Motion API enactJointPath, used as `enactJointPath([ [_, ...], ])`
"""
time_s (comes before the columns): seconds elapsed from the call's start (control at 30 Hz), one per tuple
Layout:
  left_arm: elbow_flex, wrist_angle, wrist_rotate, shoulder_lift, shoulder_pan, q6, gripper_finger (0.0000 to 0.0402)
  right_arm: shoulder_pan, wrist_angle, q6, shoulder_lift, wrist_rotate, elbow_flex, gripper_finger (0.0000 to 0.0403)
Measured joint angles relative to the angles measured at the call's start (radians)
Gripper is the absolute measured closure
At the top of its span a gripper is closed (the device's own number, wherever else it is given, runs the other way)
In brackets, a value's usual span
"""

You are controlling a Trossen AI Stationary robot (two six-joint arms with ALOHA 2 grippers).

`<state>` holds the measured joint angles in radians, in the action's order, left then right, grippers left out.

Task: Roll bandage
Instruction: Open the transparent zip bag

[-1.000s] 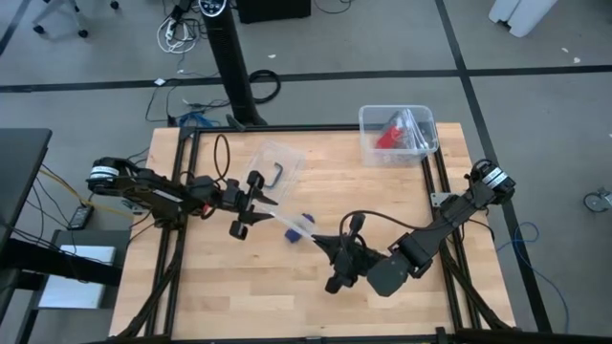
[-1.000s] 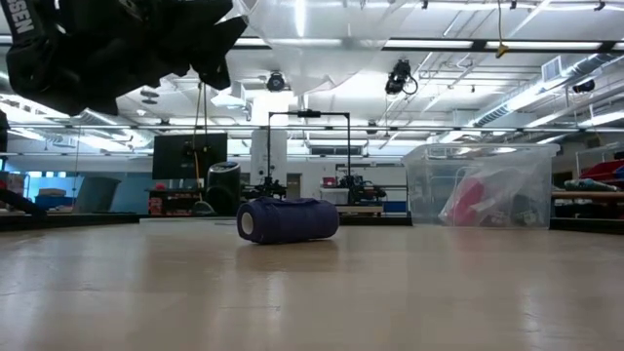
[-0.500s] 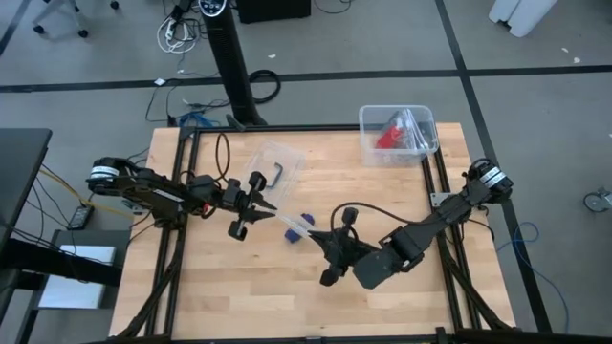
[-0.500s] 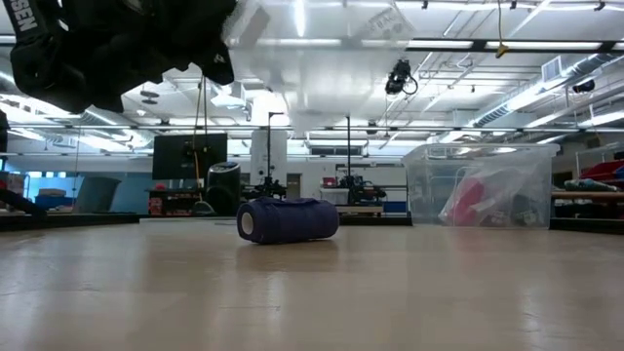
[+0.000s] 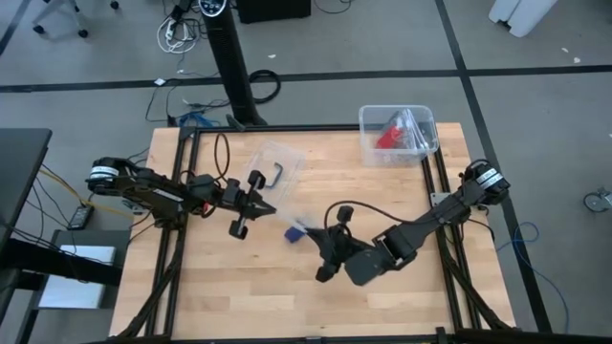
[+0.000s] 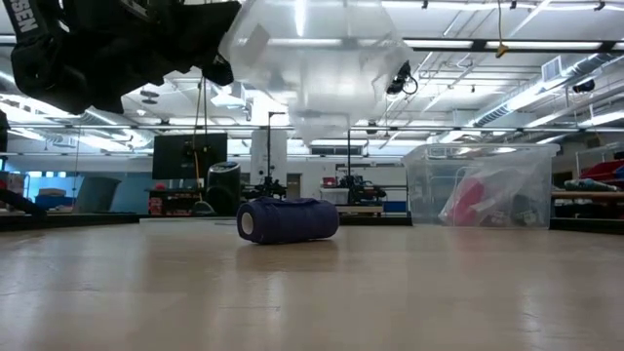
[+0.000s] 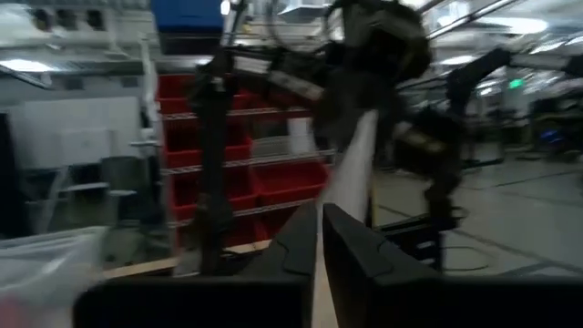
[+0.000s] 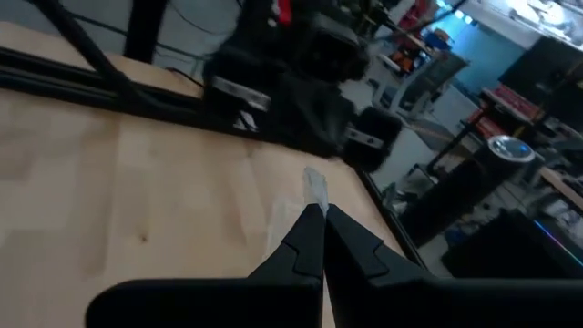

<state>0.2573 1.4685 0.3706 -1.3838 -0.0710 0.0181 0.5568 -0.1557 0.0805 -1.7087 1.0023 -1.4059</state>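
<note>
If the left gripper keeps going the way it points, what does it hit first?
Probably the clear bag stretched between the two grippers. The left gripper points across the table toward the right gripper, and the bag already reaches its fingertips. The bandage lies lower, on the table, so height may keep it clear.

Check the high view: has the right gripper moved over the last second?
Yes. The right gripper has slid toward the left arm's side, away from the clear bin and closer to the bandage.
</note>
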Motion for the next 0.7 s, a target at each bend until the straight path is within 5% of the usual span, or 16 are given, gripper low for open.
enactJointPath([
  [0.2,0.000,0.008,-0.038,0.000,-0.017,-0.015,0.0328,0.066,0.004,0.018,0.009,0.078,0.000,0.0403],
  [0.43,0.000,0.025,0.046,0.000,-0.017,-0.013,0.0268,0.125,0.039,0.081,0.024,0.202,0.000,0.0403],
  [0.7,0.027,-0.011,0.026,0.000,-0.019,0.018,0.0244,0.128,0.117,0.149,0.029,0.181,0.000,0.0403],
])
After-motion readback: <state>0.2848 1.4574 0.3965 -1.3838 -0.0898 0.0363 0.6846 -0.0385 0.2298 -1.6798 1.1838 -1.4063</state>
